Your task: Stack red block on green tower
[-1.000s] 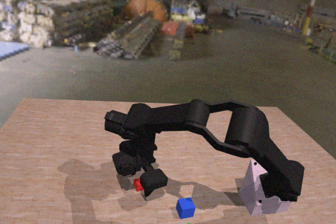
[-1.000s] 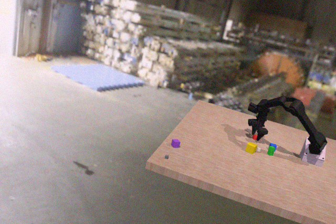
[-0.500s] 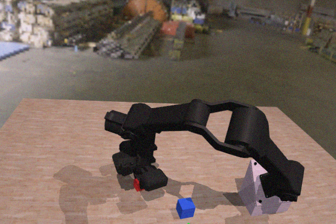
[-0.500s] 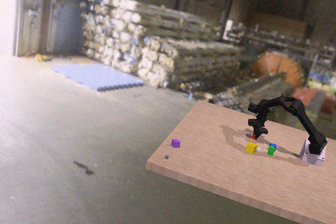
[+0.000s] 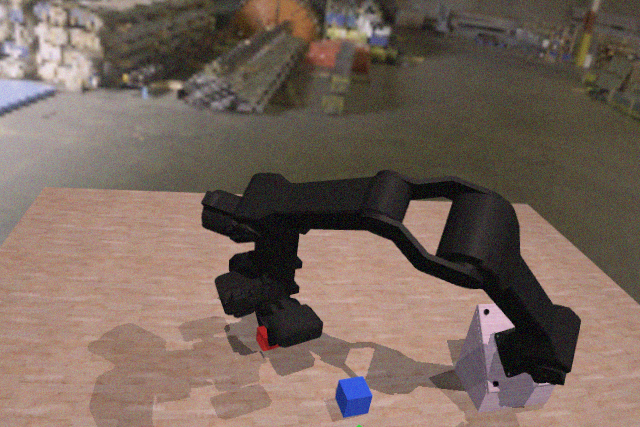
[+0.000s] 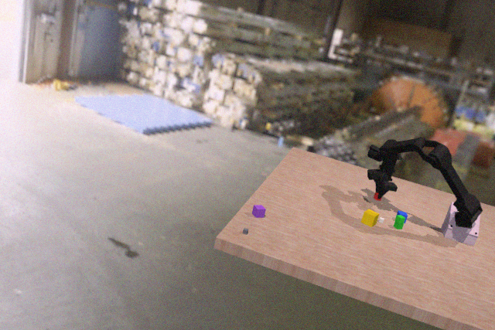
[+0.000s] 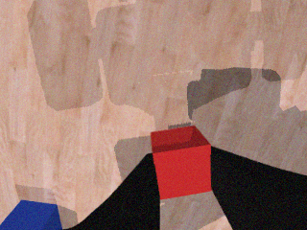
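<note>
The red block (image 5: 262,338) (image 6: 377,196) (image 7: 182,163) is held above the wooden table (image 5: 103,257), clamped between the two black fingers of my gripper (image 5: 268,331) (image 6: 380,192) (image 7: 184,175). In the wrist view both fingers press against its left and right faces. The gripper is shut on the block, a little above the table surface. The green tower (image 6: 398,221) stands upright in the exterior view, to the right of the gripper and apart from it, next to the blue block. It is out of frame in the top view and in the wrist view.
A blue block (image 5: 353,395) (image 6: 402,214) (image 7: 29,218) lies near the green tower. A yellow block (image 6: 370,217) with a small white piece (image 6: 381,219) lies left of the tower. A purple block (image 6: 258,211) and a small grey piece (image 6: 245,231) lie near the far left edge. The arm's base (image 5: 491,365) (image 6: 459,228) stands at the right.
</note>
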`<state>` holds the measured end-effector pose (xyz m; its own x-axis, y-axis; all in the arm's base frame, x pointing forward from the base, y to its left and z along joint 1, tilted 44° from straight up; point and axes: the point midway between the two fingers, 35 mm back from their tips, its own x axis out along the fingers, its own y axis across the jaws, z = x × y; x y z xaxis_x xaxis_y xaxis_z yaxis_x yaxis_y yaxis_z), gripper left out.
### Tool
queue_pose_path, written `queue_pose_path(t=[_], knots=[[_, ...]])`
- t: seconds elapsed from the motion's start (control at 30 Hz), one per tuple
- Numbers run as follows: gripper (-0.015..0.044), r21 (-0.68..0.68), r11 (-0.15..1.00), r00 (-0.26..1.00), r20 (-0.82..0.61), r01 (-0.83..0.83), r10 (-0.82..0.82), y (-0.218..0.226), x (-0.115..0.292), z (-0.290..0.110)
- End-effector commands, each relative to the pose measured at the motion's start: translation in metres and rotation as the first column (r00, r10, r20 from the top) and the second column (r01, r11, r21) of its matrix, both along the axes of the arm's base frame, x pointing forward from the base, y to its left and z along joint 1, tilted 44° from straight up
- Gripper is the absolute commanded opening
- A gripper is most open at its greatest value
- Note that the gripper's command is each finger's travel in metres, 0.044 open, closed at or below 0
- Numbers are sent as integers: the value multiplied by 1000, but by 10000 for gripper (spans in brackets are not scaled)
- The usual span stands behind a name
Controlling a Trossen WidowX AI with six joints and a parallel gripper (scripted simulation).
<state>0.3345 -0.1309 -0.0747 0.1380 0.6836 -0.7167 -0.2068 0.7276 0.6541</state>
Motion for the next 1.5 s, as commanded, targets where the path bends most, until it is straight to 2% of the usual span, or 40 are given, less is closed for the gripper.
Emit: queue_pose_path(t=[0.0, 0.4, 0.7, 1.47], knots=[[0, -10, 1000, 1000, 6, -1, 1, -15, -2, 15], [0, -12, 1000, 1000, 4, -1, 1, -57, -11, 59], [0, -12, 1000, 1000, 4, -1, 1, -60, -11, 63], [0, -11, 1000, 1000, 0, 1, -1, 14, -32, 142]])
